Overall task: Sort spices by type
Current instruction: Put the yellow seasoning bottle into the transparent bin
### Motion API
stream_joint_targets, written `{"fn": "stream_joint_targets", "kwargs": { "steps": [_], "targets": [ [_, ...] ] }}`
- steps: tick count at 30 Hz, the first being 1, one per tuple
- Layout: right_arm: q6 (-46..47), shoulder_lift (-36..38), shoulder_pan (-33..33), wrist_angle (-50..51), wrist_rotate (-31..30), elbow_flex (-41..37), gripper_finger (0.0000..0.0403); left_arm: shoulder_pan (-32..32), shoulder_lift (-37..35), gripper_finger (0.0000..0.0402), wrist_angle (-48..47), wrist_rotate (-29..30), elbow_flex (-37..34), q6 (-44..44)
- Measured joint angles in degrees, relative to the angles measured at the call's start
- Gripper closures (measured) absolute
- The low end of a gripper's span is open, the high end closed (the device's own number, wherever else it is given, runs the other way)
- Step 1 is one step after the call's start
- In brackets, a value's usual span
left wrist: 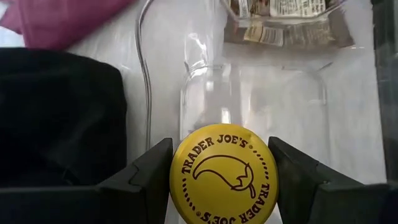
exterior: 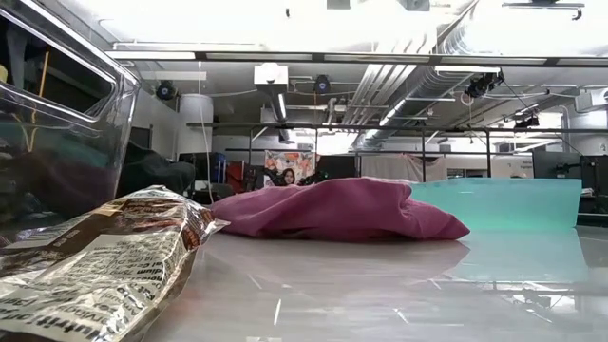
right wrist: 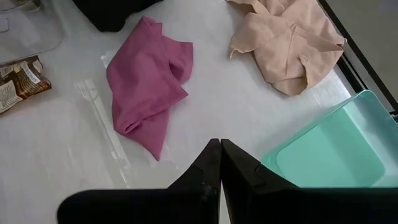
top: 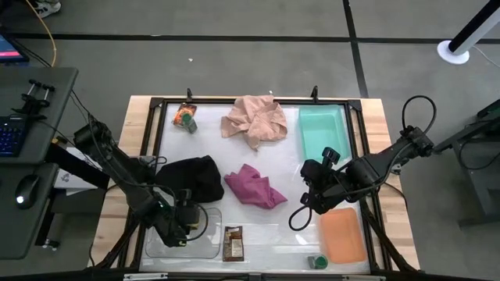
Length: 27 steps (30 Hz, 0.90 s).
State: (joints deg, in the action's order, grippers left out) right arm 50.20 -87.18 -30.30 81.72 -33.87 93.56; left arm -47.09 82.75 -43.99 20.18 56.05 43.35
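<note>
My left gripper [top: 183,222] is over the clear tray [top: 205,248] at the table's near left and is shut on a yellow-lidded jar [left wrist: 222,174]. My right gripper [right wrist: 219,146] is shut and holds nothing; it hovers between the magenta cloth [top: 254,187] and the orange tray [top: 342,234]. The dark brown packet [top: 233,243] lies flat beside the clear tray and also shows in the low view [exterior: 95,266]. A green-lidded jar [top: 316,261] stands near the orange tray's near end. An orange-red packet [top: 184,115] lies at the far left with a small dark jar beside it. My left gripper pinches the yellow-lidded jar by its lid rim [left wrist: 177,177], one finger [left wrist: 146,177] on either side of the lid. The fingers come from above, pointing down, and the lid's printed top faces the camera. The jar stands upright over the clear tray's floor; I cannot tell whether it rests there.
A black cloth [top: 195,176] lies just beyond the clear tray. A pink cloth [top: 254,121] sits at the far middle. The teal tray [top: 322,129] is at the far right. A raised dark frame [top: 156,140] runs round the white work surface.
</note>
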Motion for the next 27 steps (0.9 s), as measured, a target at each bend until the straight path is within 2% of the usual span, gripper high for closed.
{"fn": "stream_joint_targets", "kwargs": {
  "steps": [7,13,16,22,27],
  "targets": [
    [0.8,0.0,-0.1,-0.1,0.0,0.0,0.0403,0.2,-0.1,0.0211,-0.9,-1.2,0.0,3.5],
    [0.3,0.0,-0.1,-0.1,0.0,0.0,0.0403,0.5,0.0,0.0111,-1.0,-3.4,0.0,4.6],
    [0.2,0.0,-0.1,-0.1,0.0,0.0,0.0403,1.2,0.0,0.0086,-1.0,-5.2,0.0,4.6],
    [-0.2,0.0,-0.1,0.0,0.0,0.0,0.0403,3.1,-0.4,0.0079,-1.5,-8.8,1.9,2.5],
    [-1.3,0.0,-0.1,0.0,0.4,0.0,0.0403,5.6,-3.5,0.0081,-5.4,-8.4,7.3,-3.2]
  ]
}}
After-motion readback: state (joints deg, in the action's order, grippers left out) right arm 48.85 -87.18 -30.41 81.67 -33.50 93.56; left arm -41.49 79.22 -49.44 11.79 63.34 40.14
